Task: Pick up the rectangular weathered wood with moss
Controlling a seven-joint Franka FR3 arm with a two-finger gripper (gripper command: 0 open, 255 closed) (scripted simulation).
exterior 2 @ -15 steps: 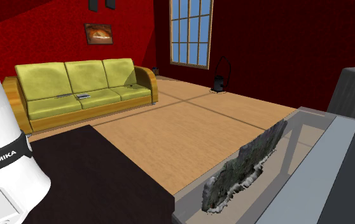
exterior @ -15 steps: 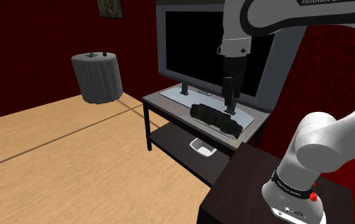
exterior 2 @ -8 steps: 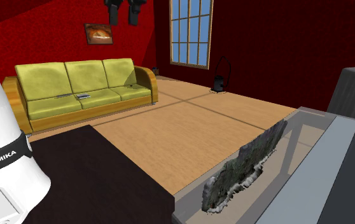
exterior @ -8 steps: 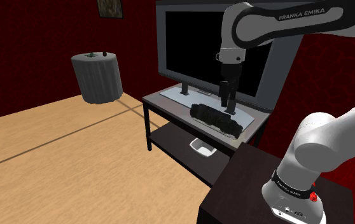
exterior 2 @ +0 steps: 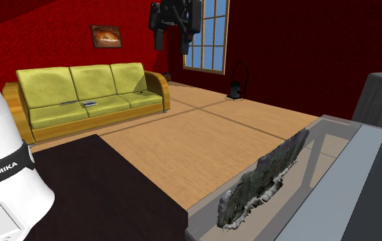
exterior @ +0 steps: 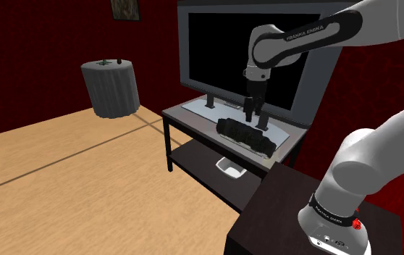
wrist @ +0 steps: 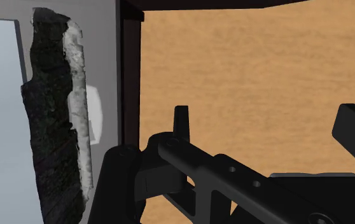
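The weathered wood is a long, dark, rough slab with pale mossy edges, lying on the grey top of the TV table. In the second exterior view the wood stands on its long edge near the table's front. My black gripper hangs off to the slab's side, open and apart from it. It is high in the second exterior view, where the gripper holds nothing. In the wrist view the wood lies off to the side of the open gripper, not between its fingers.
A large dark TV stands right behind the wood. A white dish sits on the table's lower shelf. A grey ribbed cylinder stands on the wooden floor at the shoulder view's left. A green sofa lines the red wall.
The gripper has come down towards the wood and shifted a little to the shoulder view's left. In the second exterior view it has dropped into sight from the top. The wood has not moved.
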